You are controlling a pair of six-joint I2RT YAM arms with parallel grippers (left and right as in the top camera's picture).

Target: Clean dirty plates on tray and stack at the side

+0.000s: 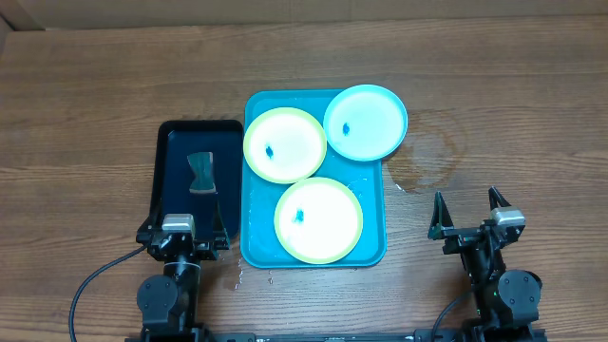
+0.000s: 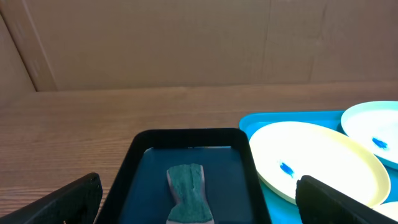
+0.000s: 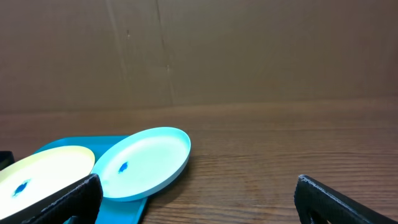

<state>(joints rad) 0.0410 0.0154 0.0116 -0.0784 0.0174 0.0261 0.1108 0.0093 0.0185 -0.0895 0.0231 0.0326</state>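
Both claws are released and hold nothing. Seen from overhead, the left claw [image 1: 187, 211] sits at 7 o'clock on the wooden table [image 1: 85, 114], its fingers spread wide over the near end of a black tray [image 1: 171, 157]. The right claw [image 1: 466, 201] sits at 5 o'clock, fingers equally spread above bare wood, well apart from everything else.

At the centre of the table lies the turquoise tray [image 1: 253, 228], its long side running from 6 to 12 o'clock, with the black tray just beside it at 9 o'clock. Its surface looks wet. Three plates rest on it. The upper yellow-green plate [image 1: 284, 144] fills the tray's 10 o'clock corner. The lower yellow-green plate [image 1: 318, 219] lies toward 6 o'clock. The light blue plate [image 1: 366, 122] is at the 1 o'clock corner and overhangs the rim, with part of it above the bare table. Each plate has a small blue smudge near its middle. The plates' edges meet or slightly overlap; which lies on top is hard to tell from above.

Inside the black tray, a grey-green sponge [image 1: 201, 174] with a pinched waist lies flat, at 12 o'clock from the left claw. A wet patch [image 1: 423, 157] darkens the wood at 3 o'clock from the turquoise tray. Brown cardboard [image 2: 186, 43] stands behind the table in both wrist views.
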